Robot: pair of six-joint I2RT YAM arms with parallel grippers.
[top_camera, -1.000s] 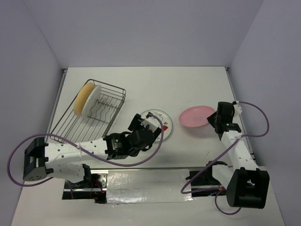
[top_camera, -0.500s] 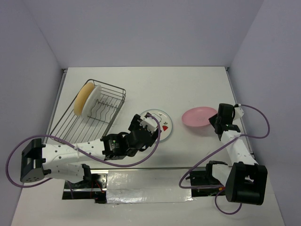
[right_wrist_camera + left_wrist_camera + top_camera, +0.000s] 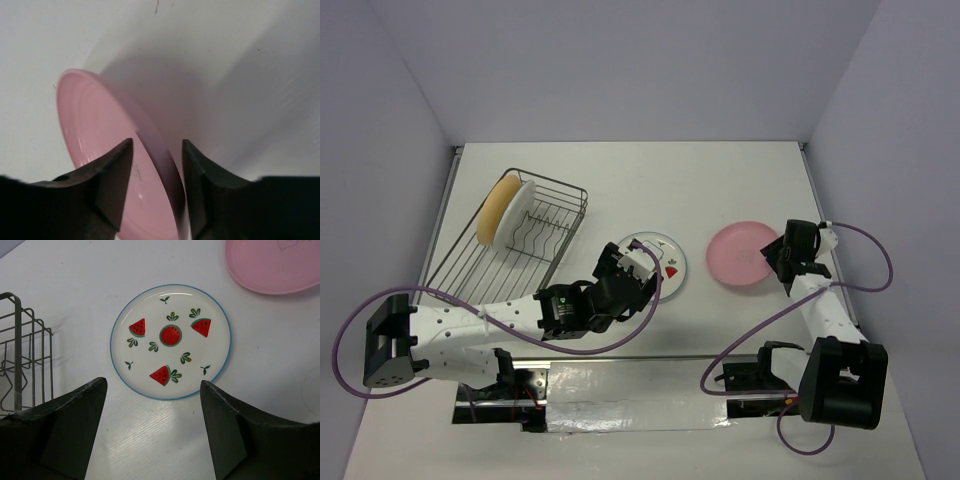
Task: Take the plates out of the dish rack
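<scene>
The dish rack [image 3: 510,250] stands at the back left with a tan-yellow plate [image 3: 495,208] and a white plate [image 3: 518,205] upright in its far end. A white plate with red fruit marks [image 3: 170,341] lies flat on the table. My left gripper [image 3: 152,382] hovers open just short of its near rim, holding nothing. The pink plate [image 3: 740,255] is dropping, still tilted, toward the table at the right. My right gripper [image 3: 157,142] straddles its rim [image 3: 160,150], jaws open with a gap on both sides.
The rack's corner [image 3: 20,350] is left of my left gripper. The pink plate [image 3: 275,265] lies just beyond the fruit plate on the right. Purple cables loop beside both arms. Walls close the table on three sides.
My right gripper has opened off the pink plate's rim, and the plate is dropping, still tilted, toward the table. The left gripper stayed still by the fruit plate.
</scene>
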